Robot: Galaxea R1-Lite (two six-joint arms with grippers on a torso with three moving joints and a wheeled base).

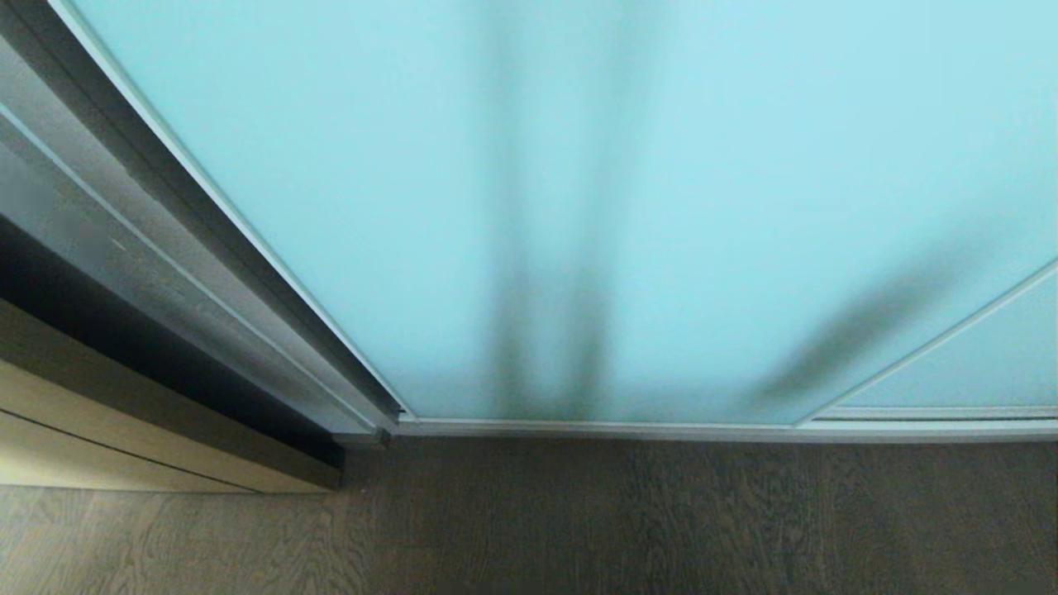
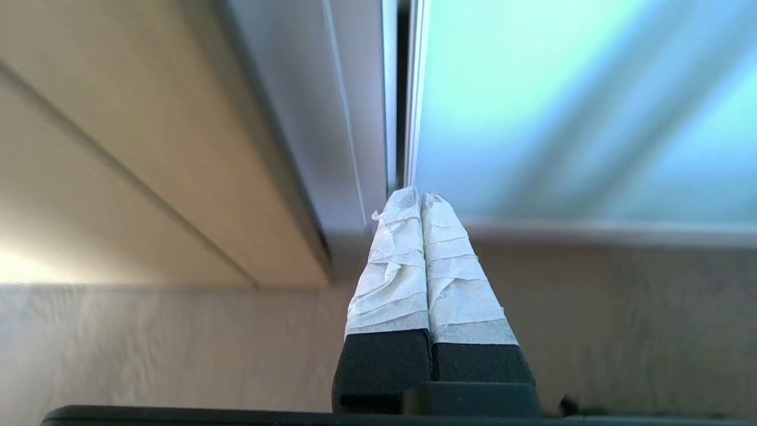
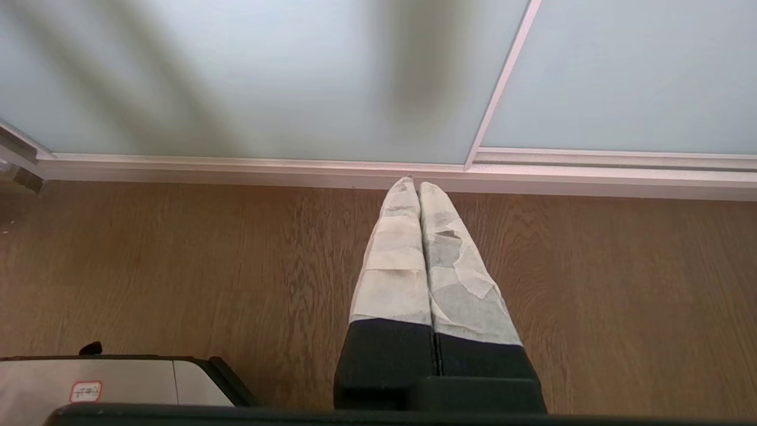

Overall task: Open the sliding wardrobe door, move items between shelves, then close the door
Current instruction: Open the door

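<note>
The sliding wardrobe door (image 1: 579, 207), a broad pale aqua frosted panel in a thin silver-white frame, fills most of the head view and stands shut, its left edge lying against the grey wardrobe frame (image 1: 207, 248) with only a thin dark seam between them in the left wrist view, and its bottom rail running along the wood floor (image 1: 661, 529). A second frosted panel (image 1: 975, 364) shows past a slanting frame line at the lower right. Dark blurred streaks lie on the glass, most likely shadows or shapes behind it, though which cannot be told. Judging from this, the task is at its very start: the door has not yet been slid aside, the shelves and the clothing behind it are hidden from every view, so moving the items and closing the door again are all left to do. To the left of the wardrobe stands a light wooden panel (image 1: 124, 430), which is not part of the job. Neither arm appears in the head view. The left gripper (image 2: 421, 198) has its taped fingers pressed together with nothing between them, and its tips point toward the seam at the door's left edge near the bottom corner, not visibly touching it. The right gripper (image 3: 417, 184) is likewise closed and empty, hanging over the floor with its tips aimed at the bottom rail near where the two panels meet
</note>
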